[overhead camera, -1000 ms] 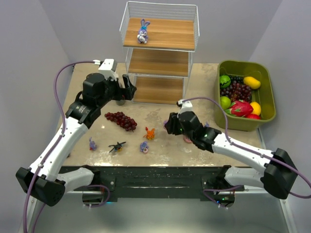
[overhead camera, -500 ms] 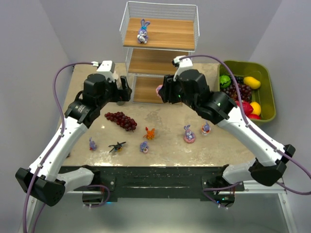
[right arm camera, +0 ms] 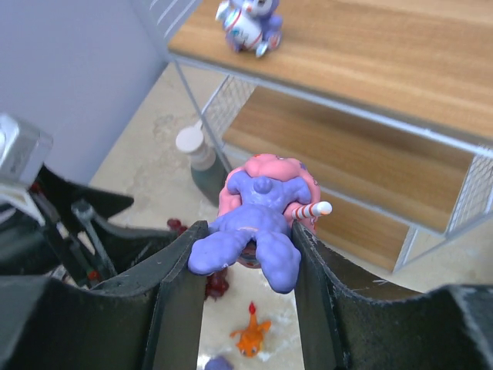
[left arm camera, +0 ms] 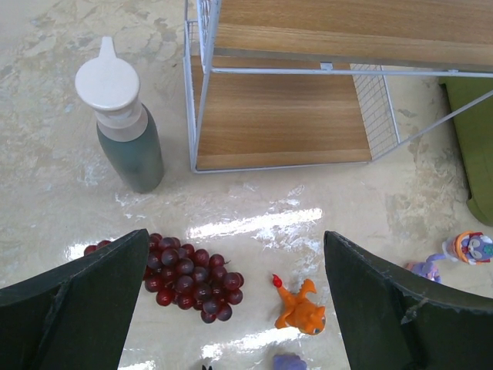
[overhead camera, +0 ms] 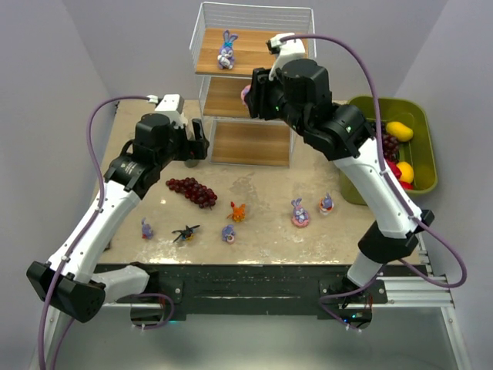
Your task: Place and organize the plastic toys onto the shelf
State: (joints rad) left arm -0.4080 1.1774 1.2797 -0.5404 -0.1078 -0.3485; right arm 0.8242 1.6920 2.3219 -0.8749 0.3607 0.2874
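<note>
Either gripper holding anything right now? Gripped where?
The right gripper holds a purple-blue plastic bunny figurine with a pink ring, pinched at both sides of its lower body, by the legs. The left gripper is open and holds nothing.

The left gripper point(left arm camera: 235, 247) hangs with its jaws wide apart, dark fingers point(left arm camera: 77, 308) at 7 and 5 o'clock. The shelf point(left arm camera: 285, 116) fills 12 to 2 o'clock, its bottom board bare. A white-capped bottle point(left arm camera: 127, 131) stands upright at 10 on the table point(left arm camera: 62, 177), just beside the shelf's corner. Grapes point(left arm camera: 189, 277) lie at 7, an orange creature point(left arm camera: 300, 304) at 5, a ringed bunny point(left arm camera: 470, 248) at 4. A green bin point(left arm camera: 477, 154) edges in at 3.
</note>
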